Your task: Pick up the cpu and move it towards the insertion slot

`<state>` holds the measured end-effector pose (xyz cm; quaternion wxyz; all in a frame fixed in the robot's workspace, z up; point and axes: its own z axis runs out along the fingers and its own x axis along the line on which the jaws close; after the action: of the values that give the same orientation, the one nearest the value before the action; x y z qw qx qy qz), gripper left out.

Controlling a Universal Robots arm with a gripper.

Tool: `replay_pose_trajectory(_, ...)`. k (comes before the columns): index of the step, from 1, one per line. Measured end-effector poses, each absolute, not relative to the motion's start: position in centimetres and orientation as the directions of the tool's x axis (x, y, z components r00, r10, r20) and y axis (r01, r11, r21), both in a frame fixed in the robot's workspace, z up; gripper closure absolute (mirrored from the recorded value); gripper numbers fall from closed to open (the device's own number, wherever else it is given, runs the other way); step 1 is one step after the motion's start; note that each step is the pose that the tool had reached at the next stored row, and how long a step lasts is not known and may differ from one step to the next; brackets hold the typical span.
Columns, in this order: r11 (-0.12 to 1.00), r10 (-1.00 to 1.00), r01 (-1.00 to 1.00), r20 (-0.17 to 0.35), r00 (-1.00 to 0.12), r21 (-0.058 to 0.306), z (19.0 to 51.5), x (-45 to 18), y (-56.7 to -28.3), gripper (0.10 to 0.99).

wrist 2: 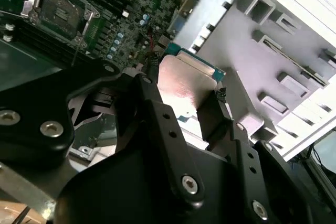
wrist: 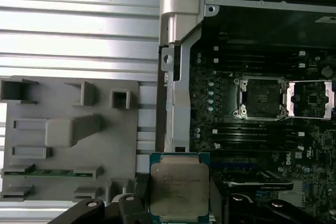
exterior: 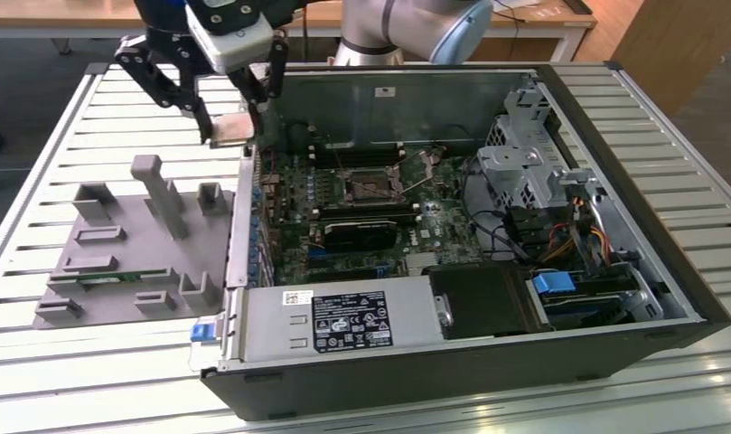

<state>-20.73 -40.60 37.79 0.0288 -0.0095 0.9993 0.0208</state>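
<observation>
Black gripper [wrist: 178, 203] clamped on small flat square silvery-topped cpu [wrist: 179, 186], lifted above the case edge beside the grey plastic fixture [wrist: 68, 135]. Farther in, silver-framed dark-centred insertion slot [wrist: 261, 97] lying open. Thin edge grip: possible slip or tilt.

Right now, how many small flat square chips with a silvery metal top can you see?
1. The small flat square cpu with the silvery metal top sits between the fingers of the black gripper, above the edge of the open computer case. Others may be hidden inside.
</observation>
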Motion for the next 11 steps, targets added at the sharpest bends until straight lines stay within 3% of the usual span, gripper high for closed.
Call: replay_pose_trajectory(11, 0.999, -0.018, -0.02, -0.055, -0.998, 0.041, 37.8, -16.5, -40.6, 0.549)
